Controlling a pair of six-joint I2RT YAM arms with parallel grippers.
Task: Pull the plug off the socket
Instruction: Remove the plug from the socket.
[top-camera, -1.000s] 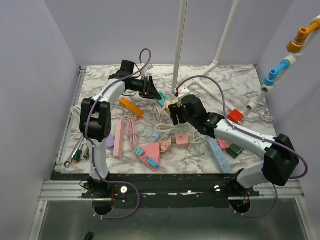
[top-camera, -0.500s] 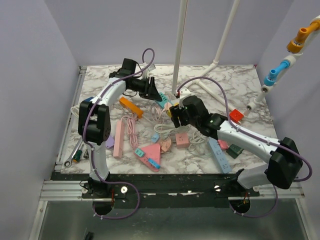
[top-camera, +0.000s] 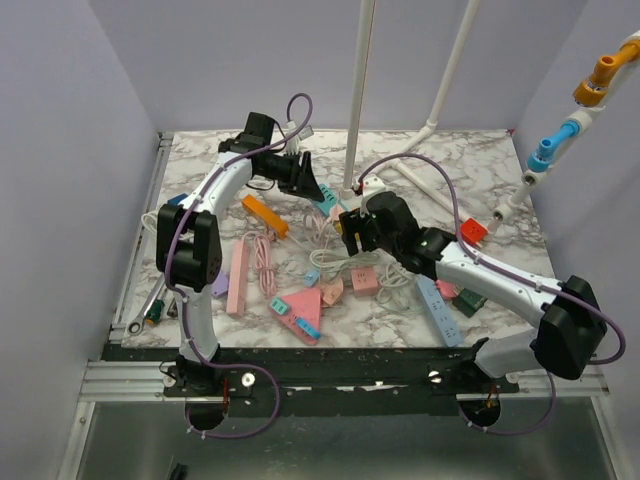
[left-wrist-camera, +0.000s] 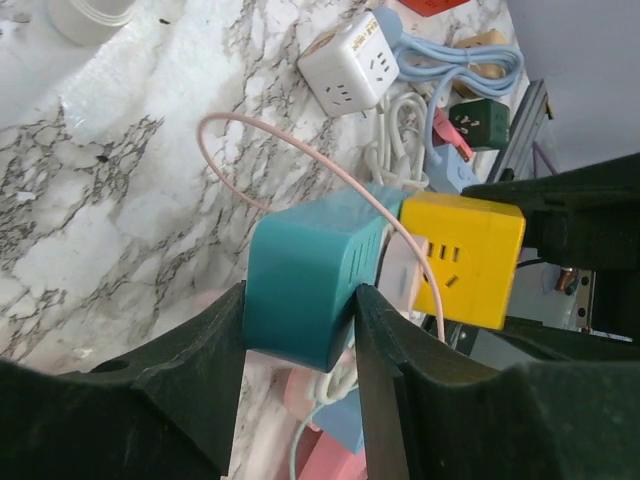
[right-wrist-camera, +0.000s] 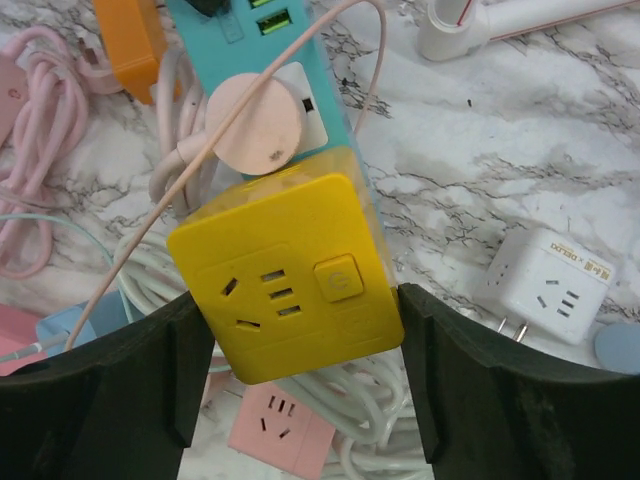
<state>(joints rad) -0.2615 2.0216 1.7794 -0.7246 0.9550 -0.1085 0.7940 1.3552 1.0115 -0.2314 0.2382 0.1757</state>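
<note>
Currently, the left arm (top-camera: 215, 190) rises from its base at the near-left corner of the counter (top-camera: 480, 160). It runs up the left side toward the far edge, then bends right at the wrist so that its jaws point toward the counter's middle. The left jaws stand part open and are clamped on the teal socket block (left-wrist-camera: 300, 265), with one finger (left-wrist-camera: 190, 370) on each long side.

The right arm (top-camera: 490, 275) extends from the near-right corner diagonally toward the middle, with its jaws facing those of the left arm. The right jaws stand wide and are opening around the yellow socket cube (right-wrist-camera: 285, 278), releasing it.

The two sockets meet end to end between the two sets of jaws, over the middle of the counter and somewhat toward the far edge. A pink round plug (right-wrist-camera: 255, 125) is seated in the white face of the teal block, just beside the yellow cube. Its pink cable (left-wrist-camera: 270, 135) loops away over the marble. Whether the yellow cube is plugged into the teal block cannot be told.

A white socket cube (right-wrist-camera: 545, 285) lies in the counter's far half, apart from both arms.
</note>
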